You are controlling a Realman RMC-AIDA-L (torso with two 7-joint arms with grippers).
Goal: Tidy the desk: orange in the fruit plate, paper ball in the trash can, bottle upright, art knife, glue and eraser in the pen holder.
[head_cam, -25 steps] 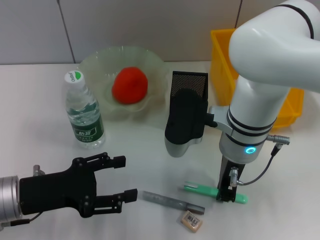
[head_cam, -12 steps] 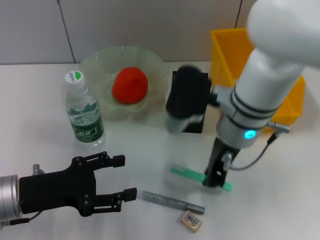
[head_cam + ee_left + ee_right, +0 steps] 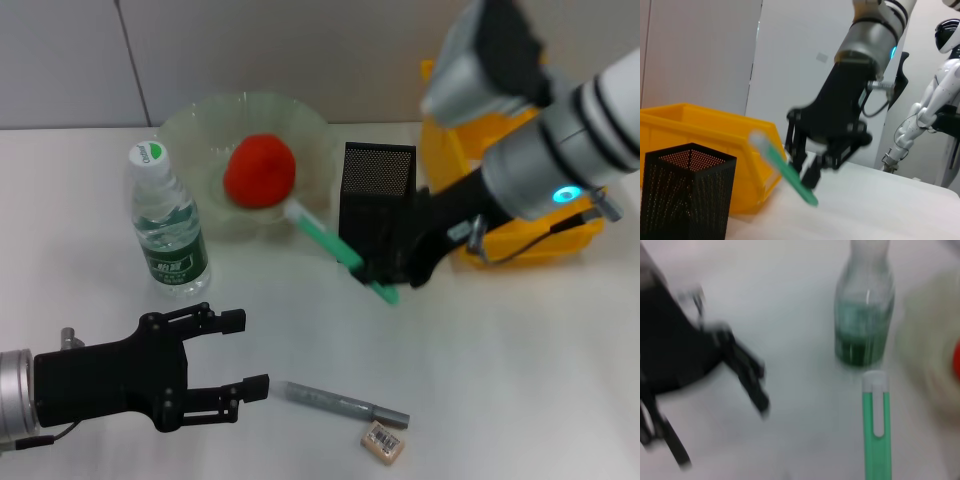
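Note:
My right gripper is shut on the green art knife and holds it tilted in the air, just in front of the black mesh pen holder. The knife also shows in the left wrist view and the right wrist view. The orange lies in the pale-green fruit plate. The bottle stands upright. A grey stick, perhaps the glue, and the tan eraser lie on the desk. My left gripper is open and empty at the front left. No paper ball is in view.
The yellow trash can stands behind the right arm, to the right of the pen holder. It also shows in the left wrist view behind the pen holder.
My right gripper has lifted the green art knife off the desk and carried it up and back to the pen holder. The left arm has stayed put.

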